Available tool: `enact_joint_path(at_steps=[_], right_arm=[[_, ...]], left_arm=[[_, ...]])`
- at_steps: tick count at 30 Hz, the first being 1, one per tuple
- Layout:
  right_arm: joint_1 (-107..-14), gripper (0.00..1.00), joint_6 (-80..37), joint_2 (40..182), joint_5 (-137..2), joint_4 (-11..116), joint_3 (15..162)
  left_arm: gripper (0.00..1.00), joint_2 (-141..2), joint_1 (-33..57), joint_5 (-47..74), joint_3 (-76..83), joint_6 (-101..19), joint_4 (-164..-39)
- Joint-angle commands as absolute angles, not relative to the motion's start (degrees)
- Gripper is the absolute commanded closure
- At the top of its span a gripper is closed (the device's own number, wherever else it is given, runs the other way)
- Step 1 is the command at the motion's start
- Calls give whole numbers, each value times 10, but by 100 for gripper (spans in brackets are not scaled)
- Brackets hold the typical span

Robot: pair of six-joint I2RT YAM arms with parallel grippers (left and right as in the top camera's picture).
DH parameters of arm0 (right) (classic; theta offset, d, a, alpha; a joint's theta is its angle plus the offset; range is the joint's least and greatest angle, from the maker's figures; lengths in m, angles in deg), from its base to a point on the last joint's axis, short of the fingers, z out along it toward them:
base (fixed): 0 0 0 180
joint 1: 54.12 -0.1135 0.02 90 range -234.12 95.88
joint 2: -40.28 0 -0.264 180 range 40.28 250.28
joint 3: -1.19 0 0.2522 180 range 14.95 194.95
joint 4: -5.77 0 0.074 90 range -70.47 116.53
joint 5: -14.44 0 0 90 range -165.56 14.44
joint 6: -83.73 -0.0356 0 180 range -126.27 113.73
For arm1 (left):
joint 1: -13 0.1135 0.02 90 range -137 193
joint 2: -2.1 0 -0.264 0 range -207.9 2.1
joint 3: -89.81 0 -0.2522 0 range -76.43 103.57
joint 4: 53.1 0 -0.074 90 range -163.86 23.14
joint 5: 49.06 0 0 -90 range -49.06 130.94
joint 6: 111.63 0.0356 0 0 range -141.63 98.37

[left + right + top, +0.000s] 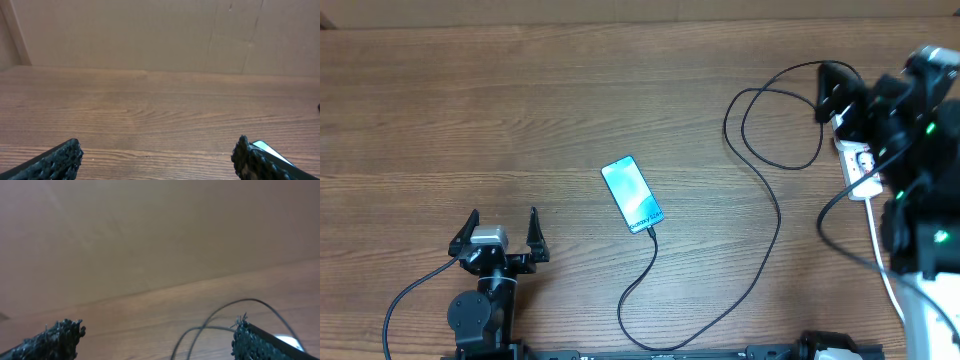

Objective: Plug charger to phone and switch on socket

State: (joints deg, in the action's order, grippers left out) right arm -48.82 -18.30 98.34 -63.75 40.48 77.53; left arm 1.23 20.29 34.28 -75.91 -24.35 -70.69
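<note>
1. Phone (631,194) is lying mid-table; charger (778,225) tip is touching its near end, apparently plugged in.
2. Socket (860,160) is lying at the table's right edge, long axis running near-to-far, partly hidden under the right arm.
3. Right gripper (157,330) is hanging wide open near the socket, so the switch is looking like its job.
4. Left gripper (502,215) is sitting wide open, well apart from the socket.

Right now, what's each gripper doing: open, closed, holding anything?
Left gripper: jaws open, holding nothing.
Right gripper: jaws open, holding nothing.
</note>
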Motion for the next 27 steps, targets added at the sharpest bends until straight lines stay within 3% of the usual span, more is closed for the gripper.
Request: enact_joint_path(at_steps=[1,12,27], right_arm=[[-508,0,-185,936,-640,351,696],[-536,0,-185,801,-640,133,439],[-542,0,-185,641,-644,110,254]], left_arm=[[0,19,208,345,-762,-229,-708],[0,19,208,345,-762,-229,-708],[0,19,208,345,-762,-229,-709]])
